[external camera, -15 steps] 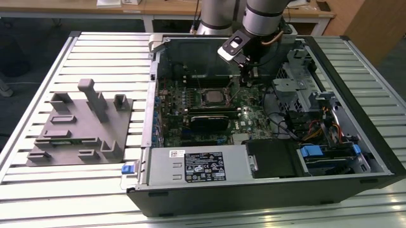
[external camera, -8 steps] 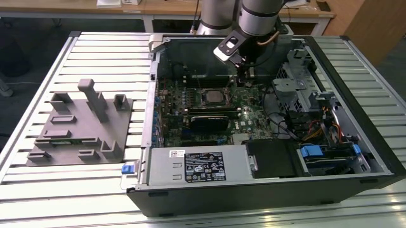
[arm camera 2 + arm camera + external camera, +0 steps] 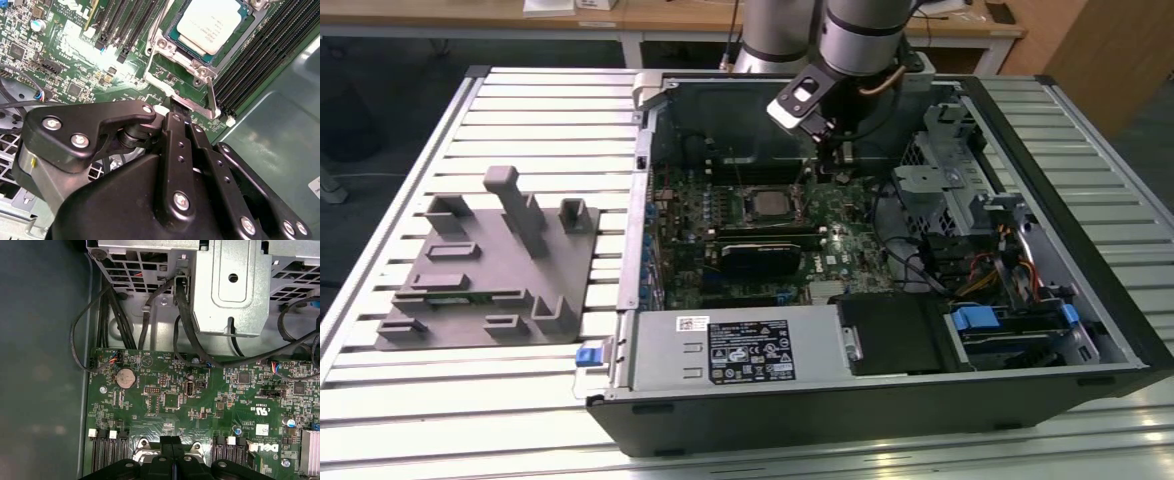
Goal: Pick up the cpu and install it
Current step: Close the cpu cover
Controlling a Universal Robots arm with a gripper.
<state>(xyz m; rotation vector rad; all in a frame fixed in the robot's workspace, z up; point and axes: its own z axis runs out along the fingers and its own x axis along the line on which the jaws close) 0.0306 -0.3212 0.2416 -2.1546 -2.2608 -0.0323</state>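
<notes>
The cpu (image 3: 206, 24), a small square chip with a silver-grey top, lies flat in the motherboard socket inside the open computer case; in the exterior view the cpu (image 3: 767, 206) is at the board's middle. A metal socket frame (image 3: 161, 50) surrounds it. My gripper (image 3: 179, 106) hangs just beside that frame, its black fingers pressed together with nothing between them. In the exterior view the gripper (image 3: 839, 160) is low over the board, behind the socket and toward that view's right. In the first wrist view the gripper (image 3: 172, 441) points at the socket's edge.
The grey tray (image 3: 480, 270) with raised blocks lies on the slatted table at the exterior view's left. Memory slots (image 3: 255, 55), black cables (image 3: 125, 315) and a metal drive cage (image 3: 227, 285) crowd the gripper. The case wall (image 3: 640, 180) and power supply (image 3: 734, 345) bound the board.
</notes>
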